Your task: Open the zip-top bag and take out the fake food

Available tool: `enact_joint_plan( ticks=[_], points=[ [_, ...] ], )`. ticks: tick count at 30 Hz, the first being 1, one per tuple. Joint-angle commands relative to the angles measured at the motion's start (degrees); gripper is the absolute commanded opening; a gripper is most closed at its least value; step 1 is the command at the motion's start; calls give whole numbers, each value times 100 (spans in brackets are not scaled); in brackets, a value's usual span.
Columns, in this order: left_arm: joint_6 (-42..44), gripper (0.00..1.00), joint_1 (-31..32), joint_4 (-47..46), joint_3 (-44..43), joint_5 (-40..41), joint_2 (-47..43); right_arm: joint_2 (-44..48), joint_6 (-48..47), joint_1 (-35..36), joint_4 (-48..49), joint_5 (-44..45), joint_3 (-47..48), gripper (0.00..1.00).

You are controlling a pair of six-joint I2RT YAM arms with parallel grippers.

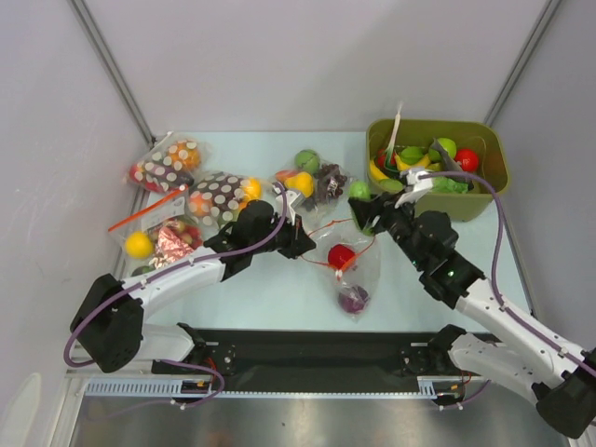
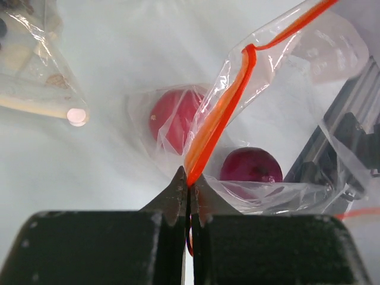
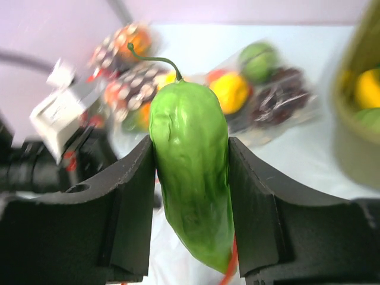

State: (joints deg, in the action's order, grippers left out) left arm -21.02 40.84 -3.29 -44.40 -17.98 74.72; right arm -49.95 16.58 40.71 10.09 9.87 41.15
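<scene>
The clear zip-top bag lies mid-table, its red-orange zip strip lifted at one end. My left gripper is shut on that strip, seen from above at the bag's left corner. Inside the bag sit a red ball and a round purple piece. These also show in the top view, the ball above the purple piece. My right gripper is shut on a green pepper-like piece with a curled stem. It hangs by the bag's right side, the green piece pointing away.
An olive bin at the back right holds several toy foods. Brown white-dotted bags and other filled clear bags crowd the back left and centre. One with a yellow ball lies at the left edge.
</scene>
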Motion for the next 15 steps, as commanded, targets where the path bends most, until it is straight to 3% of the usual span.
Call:
enact_joint_plan(
  ticks=[1,9,15],
  points=[
    [-43,0,38,-58,-33,145,-62,188,152,-642,266,-476,534,22],
    [-8,0,21,-14,-42,207,-54,170,618,-1880,502,-1469,720,23],
    [54,0,21,100,-86,233,-115,-110,487,-2338,433,-1408,833,23]
  ],
)
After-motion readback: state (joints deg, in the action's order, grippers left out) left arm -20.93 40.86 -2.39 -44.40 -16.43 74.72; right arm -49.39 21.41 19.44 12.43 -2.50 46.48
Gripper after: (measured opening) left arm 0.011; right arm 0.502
